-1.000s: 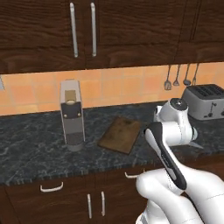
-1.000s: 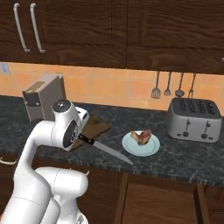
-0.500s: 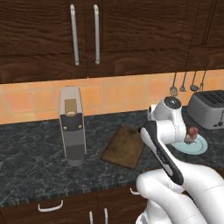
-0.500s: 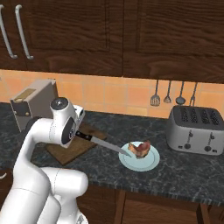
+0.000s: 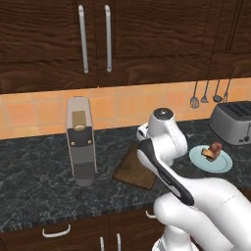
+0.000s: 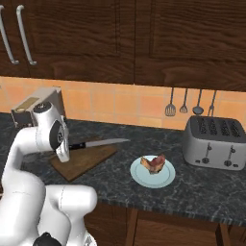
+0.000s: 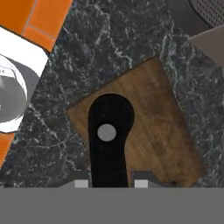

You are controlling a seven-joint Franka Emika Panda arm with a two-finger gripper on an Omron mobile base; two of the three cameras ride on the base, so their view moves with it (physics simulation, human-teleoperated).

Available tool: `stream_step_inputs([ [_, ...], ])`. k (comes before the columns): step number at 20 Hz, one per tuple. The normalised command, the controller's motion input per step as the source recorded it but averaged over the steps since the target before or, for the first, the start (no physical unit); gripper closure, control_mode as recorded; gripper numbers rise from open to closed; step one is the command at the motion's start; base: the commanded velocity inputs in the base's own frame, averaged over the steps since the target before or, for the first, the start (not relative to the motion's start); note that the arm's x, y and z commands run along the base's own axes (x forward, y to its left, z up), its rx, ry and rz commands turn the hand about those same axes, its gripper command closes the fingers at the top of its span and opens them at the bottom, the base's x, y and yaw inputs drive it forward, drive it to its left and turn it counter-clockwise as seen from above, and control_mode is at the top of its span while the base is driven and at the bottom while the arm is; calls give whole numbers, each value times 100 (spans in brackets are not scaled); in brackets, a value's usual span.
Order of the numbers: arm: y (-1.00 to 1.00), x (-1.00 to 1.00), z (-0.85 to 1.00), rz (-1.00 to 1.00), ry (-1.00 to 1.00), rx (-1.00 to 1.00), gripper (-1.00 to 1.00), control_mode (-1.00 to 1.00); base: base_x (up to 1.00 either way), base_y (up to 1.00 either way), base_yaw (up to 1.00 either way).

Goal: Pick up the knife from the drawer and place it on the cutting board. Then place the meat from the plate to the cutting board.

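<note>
Both jaws clamp the knife handle above the cutting board.

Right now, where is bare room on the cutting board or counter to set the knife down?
The cutting board is bare; the knife hangs over it, gripped by its black handle in the gripper. Bare counter lies between the board and the plate, and in front of the toaster. The plate is taken by the meat.
</note>
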Motion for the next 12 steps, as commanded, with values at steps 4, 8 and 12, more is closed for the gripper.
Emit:
stream_step_inputs([
  [4,30,0,-31,50,30,-31,100,-100,0,0,0],
  [8,-14,0,-55,18,1,3,100,-100,0,0,0],
  [12,-10,1,-43,15,-2,14,100,-100,0,0,0],
])
